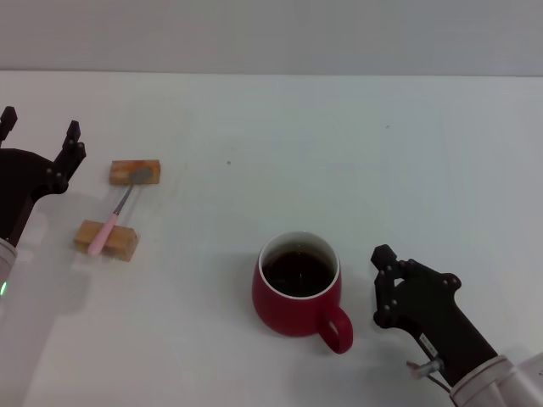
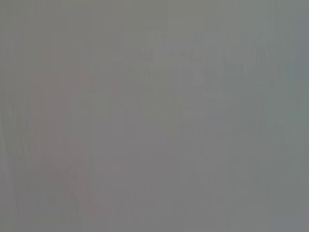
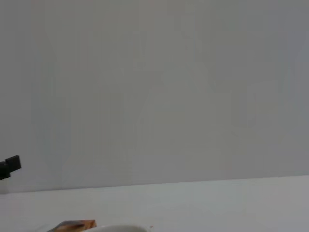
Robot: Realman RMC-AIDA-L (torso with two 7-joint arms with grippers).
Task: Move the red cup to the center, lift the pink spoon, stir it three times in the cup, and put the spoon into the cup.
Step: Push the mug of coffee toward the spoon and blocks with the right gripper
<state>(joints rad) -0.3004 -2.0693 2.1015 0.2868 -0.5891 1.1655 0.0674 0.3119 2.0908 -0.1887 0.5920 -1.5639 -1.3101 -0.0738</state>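
**Head view: red cup near the table's middle, spoon bridging two blocks**

Head view shows the red cup [image 1: 297, 297] standing upright on the white table [image 1: 280, 144], its dark inside ringed by a white rim and its loop handle pointing toward the right end effector [image 1: 383, 287]. That end effector sits just beside the handle, apart from it, and holds nothing; its fingers are closed together.

Well to the left of the cup lies the pink spoon [image 1: 117, 212] — its grey bowl rests on the far wooden block [image 1: 135, 172], its pale pink handle on the near wooden block [image 1: 107, 240], so the spoon spans the gap between the two. The left end effector [image 1: 41, 131] is farther left of the cup than the spoon is, beyond the blocks near the table's left edge, its two fingers spread apart and empty.

Right wrist view catches only a sliver of the cup's rim, one block [image 3: 73, 225] beyond it, and a dark tip of the left end effector at the frame's edge. Left wrist view shows a plain grey blur — nothing can be told from it.

No brand, label or writing can be read on any item.
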